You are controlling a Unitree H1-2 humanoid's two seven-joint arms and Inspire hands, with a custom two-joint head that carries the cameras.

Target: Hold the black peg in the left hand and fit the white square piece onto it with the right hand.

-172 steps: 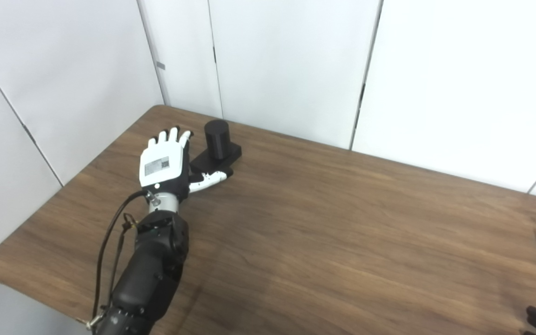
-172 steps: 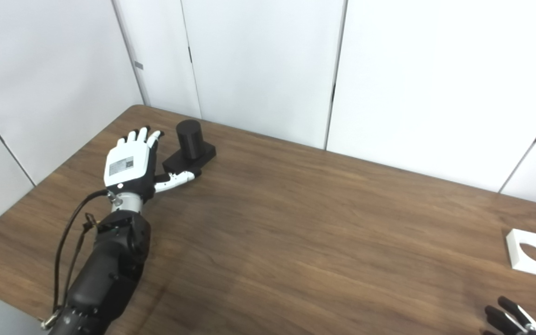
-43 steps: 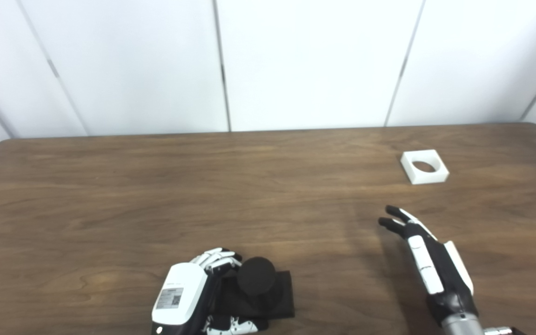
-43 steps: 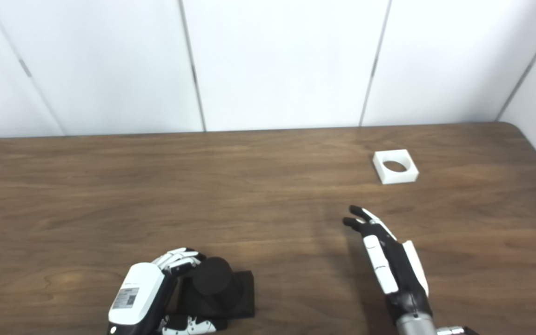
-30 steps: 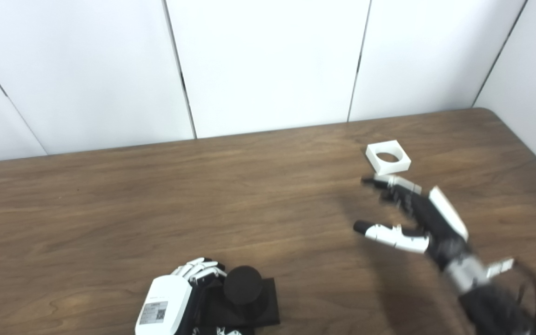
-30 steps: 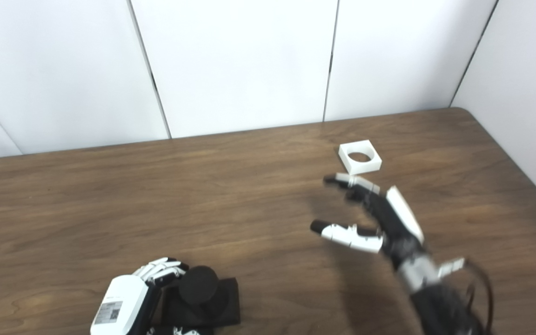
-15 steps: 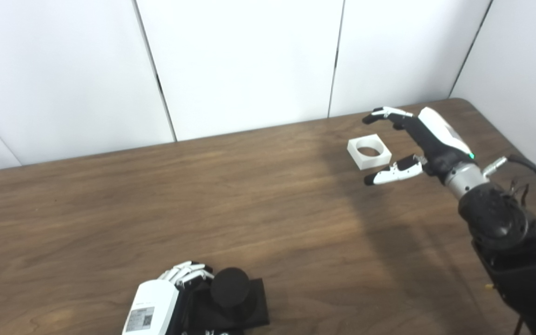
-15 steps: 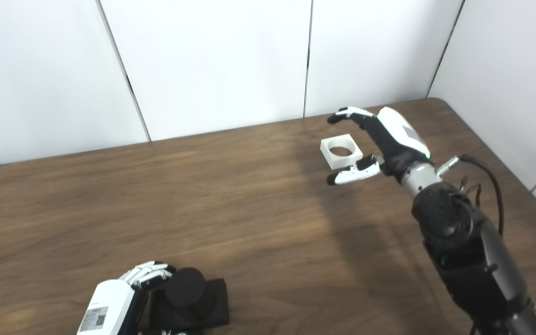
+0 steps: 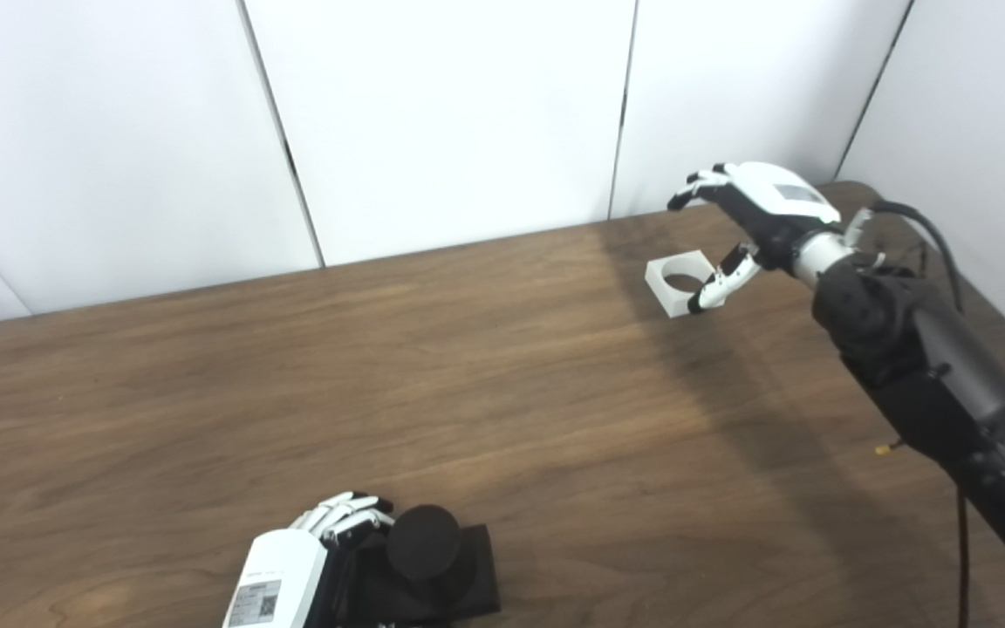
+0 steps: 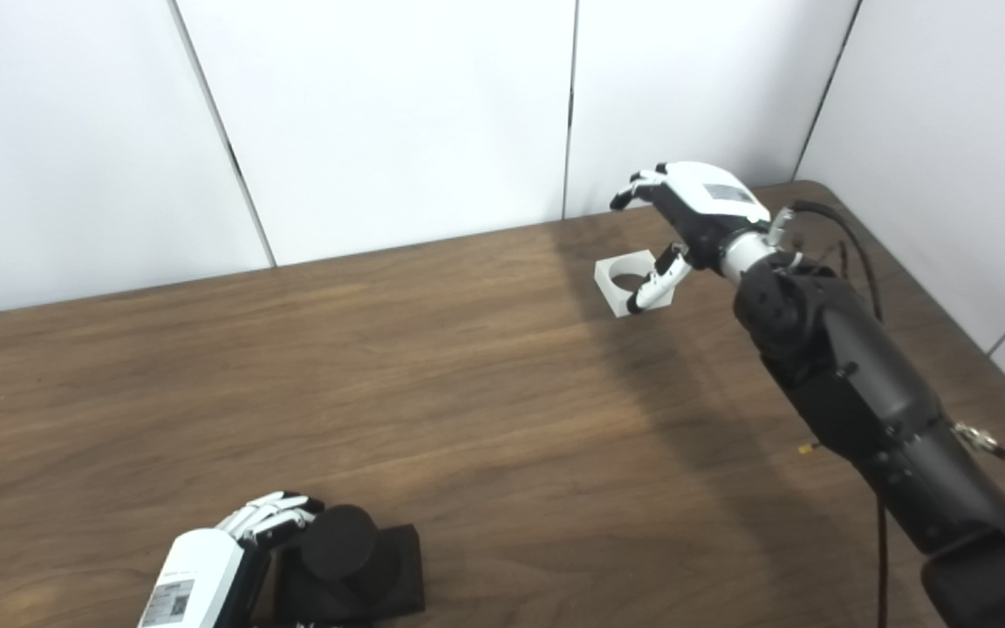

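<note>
Fingers (image 9: 701, 181) of the right hand (image 9: 751, 218) are spread and curled, arched over the white square piece (image 9: 680, 281) in the upper right of the frame, with the thumb reaching down in front of the piece's near right edge. Whether thumb and piece touch I cannot tell; nothing is gripped. The piece lies flat on the wooden table (image 9: 485, 366), its round hole facing up, close to the far edge near the white wall panels (image 9: 450, 113). From that hand the black forearm runs down to the lower right corner, a cable looping beside it.

At the bottom left of the frame, well apart from all that, the left hand (image 10: 206, 567) is wrapped around the black peg (image 10: 338, 541), fingers curled against the upright cylinder. The peg's square base sits flat on the table, partly cut off by the bottom edge.
</note>
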